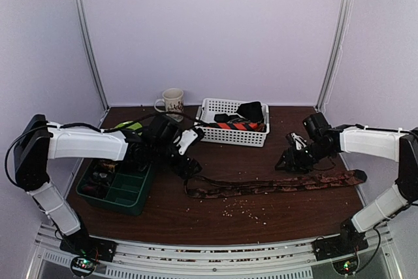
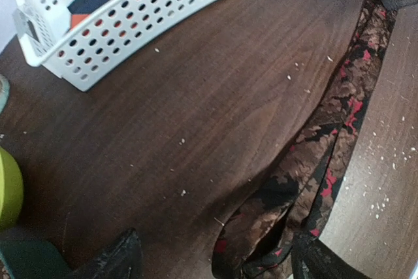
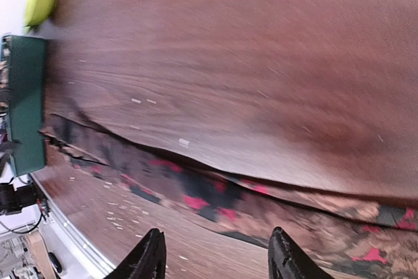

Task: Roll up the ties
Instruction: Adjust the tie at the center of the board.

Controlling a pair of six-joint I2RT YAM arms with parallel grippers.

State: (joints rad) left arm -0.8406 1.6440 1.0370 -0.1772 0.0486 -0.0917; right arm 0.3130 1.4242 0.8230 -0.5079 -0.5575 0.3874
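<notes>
Rolling not begun: brown tie (image 1: 274,186) flat across worktop (image 1: 215,220) | left claw (image 1: 186,166) open astride its left end | right claw (image 1: 289,161) open over right part | striped tie (image 1: 232,124) in basket (image 1: 219,137), likely done

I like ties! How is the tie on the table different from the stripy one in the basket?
The patterned tie lies stretched along the table; the striped tie sits bunched in the basket. The patterned tie is brown, black and red; the striped tie is orange and navy. Both are neckties.

The left end effector (image 2: 215,243) and right end effector (image 3: 217,236) gape.
</notes>
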